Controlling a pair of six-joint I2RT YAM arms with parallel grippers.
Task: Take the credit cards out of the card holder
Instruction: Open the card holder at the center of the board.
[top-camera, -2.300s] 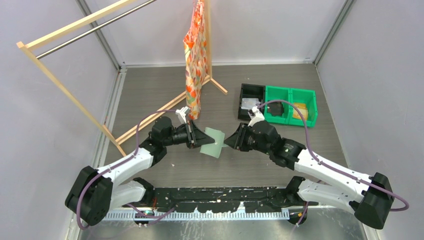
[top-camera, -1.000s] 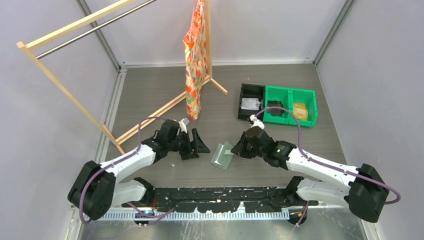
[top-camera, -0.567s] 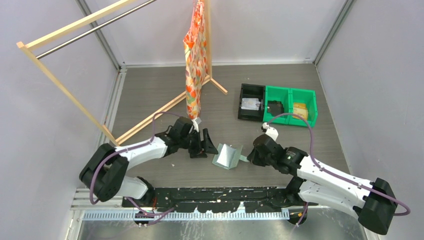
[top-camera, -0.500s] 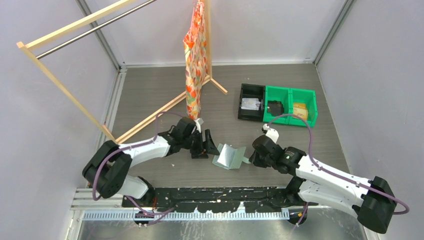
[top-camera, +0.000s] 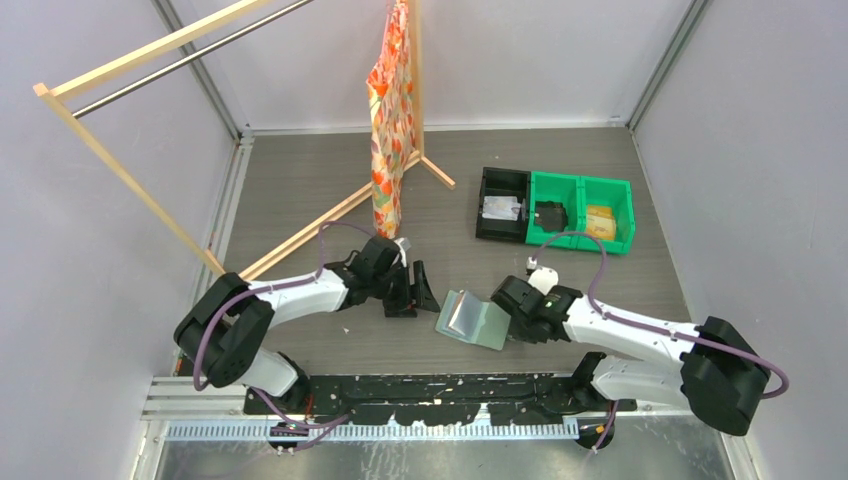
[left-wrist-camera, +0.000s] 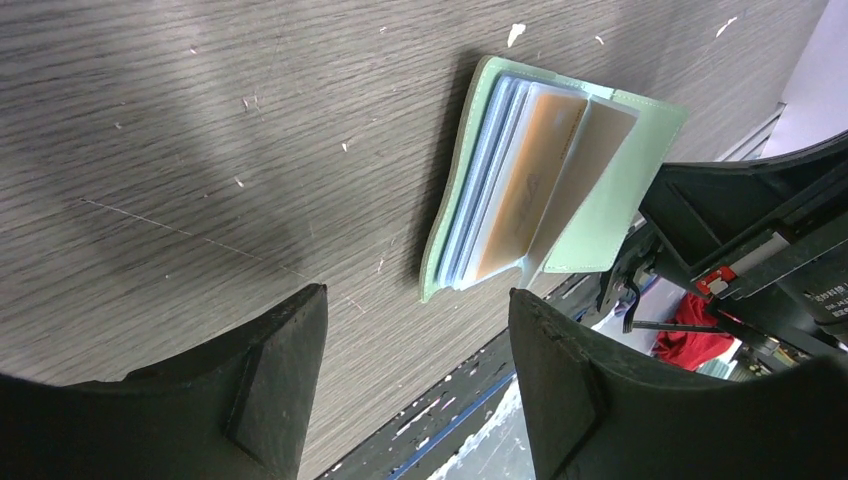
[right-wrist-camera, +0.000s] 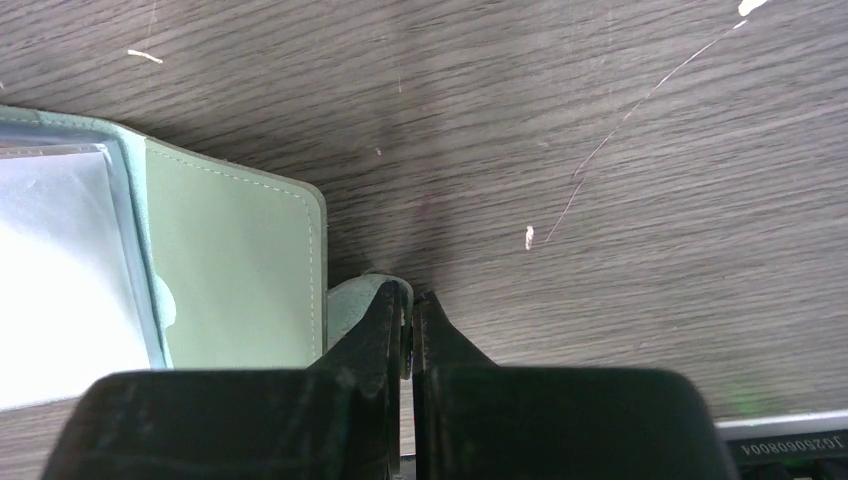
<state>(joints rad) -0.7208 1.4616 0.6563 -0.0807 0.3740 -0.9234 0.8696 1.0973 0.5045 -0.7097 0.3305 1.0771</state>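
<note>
The sage-green card holder (top-camera: 472, 318) lies spread open on the wood-grain table between the two arms. In the left wrist view the card holder (left-wrist-camera: 600, 190) shows pale blue pockets and the credit cards (left-wrist-camera: 528, 190), tan and blue-grey, fanned inside. My left gripper (top-camera: 421, 290) is open just left of the holder, nothing between its fingers; in its own view the gripper (left-wrist-camera: 415, 300) faces the holder's near edge. My right gripper (top-camera: 512, 316) is shut on the holder's snap tab (right-wrist-camera: 352, 298) at the right flap (right-wrist-camera: 235, 255), and in its own view the gripper (right-wrist-camera: 411, 302) is low over the table.
A wooden clothes rack (top-camera: 150, 215) with a hanging orange patterned cloth (top-camera: 388, 120) stands at the back left. A black bin (top-camera: 502, 203) and two green bins (top-camera: 582, 212) sit at the back right. The arms' black base rail (top-camera: 440, 392) runs along the near edge.
The right gripper has carried the card holder down and toward the near edge, laying it open on the table. The left gripper has moved down, its jaws opening wider.
</note>
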